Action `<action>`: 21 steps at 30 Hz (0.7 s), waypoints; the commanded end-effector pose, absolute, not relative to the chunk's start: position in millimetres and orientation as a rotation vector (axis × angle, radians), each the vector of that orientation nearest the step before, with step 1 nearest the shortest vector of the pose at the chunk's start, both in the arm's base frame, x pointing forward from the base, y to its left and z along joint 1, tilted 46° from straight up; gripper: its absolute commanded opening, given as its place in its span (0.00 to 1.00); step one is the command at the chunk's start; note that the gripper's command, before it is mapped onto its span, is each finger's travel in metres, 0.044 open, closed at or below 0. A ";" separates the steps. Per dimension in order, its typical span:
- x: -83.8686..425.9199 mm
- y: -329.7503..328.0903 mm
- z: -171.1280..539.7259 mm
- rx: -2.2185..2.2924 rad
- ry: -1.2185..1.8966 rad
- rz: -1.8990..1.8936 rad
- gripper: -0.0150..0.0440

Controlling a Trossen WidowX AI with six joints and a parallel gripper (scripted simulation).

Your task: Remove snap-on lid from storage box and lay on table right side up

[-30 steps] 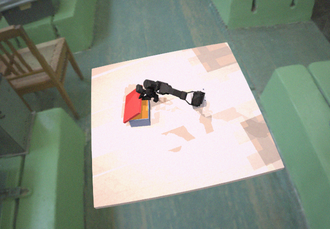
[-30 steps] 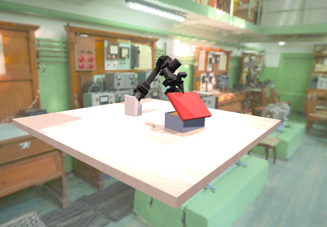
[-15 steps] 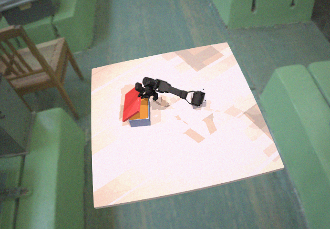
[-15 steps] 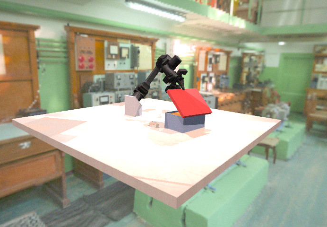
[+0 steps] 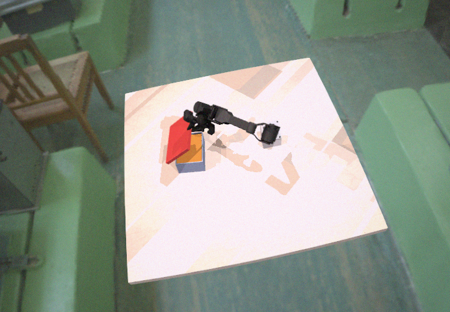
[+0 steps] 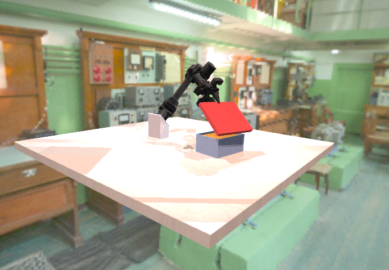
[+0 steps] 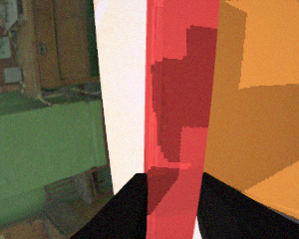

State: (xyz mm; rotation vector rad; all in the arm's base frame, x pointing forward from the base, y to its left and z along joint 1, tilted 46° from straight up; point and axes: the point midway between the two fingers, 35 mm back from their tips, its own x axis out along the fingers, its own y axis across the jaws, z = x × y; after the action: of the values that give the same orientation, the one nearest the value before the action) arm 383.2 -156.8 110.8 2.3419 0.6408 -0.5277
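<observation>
The gripper (image 5: 193,129) (image 6: 208,102) (image 7: 169,183) is pinching the red lid (image 5: 178,141) (image 6: 226,118) (image 7: 181,90) by its raised edge. The lid hangs steeply tilted over the blue-gray box (image 5: 192,167) (image 6: 215,146), which stands on the desk (image 5: 255,220) (image 6: 157,178) (image 7: 125,100) with its orange inside partly showing.

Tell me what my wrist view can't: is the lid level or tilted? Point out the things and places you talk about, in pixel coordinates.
Observer: Tilted. The exterior view shows the lid (image 5: 179,141) (image 6: 228,119) (image 7: 189,149) sloping, its higher edge toward the arm's base (image 5: 272,143) (image 6: 157,129).

Operator: Is the box flat on the table?

Observer: Yes, the exterior view shows the box (image 5: 192,168) (image 6: 207,145) (image 7: 274,45) upright, its bottom on the table (image 5: 251,220) (image 6: 169,184) (image 7: 125,100).

Operator: Does the lid overhang the box anywhere?

Observer: From above, it reaches past the box on the side away from the base.
</observation>
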 end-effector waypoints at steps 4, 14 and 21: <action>381.5 -160.9 108.4 2.335 0.629 -0.516 0.25; 374.6 -173.2 93.5 2.335 0.629 -0.516 0.25; 370.0 -182.3 83.8 2.334 0.628 -0.516 0.25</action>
State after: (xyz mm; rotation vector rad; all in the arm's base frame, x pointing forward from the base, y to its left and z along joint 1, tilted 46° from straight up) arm 373.0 -174.9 87.4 2.3381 0.6382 -0.5238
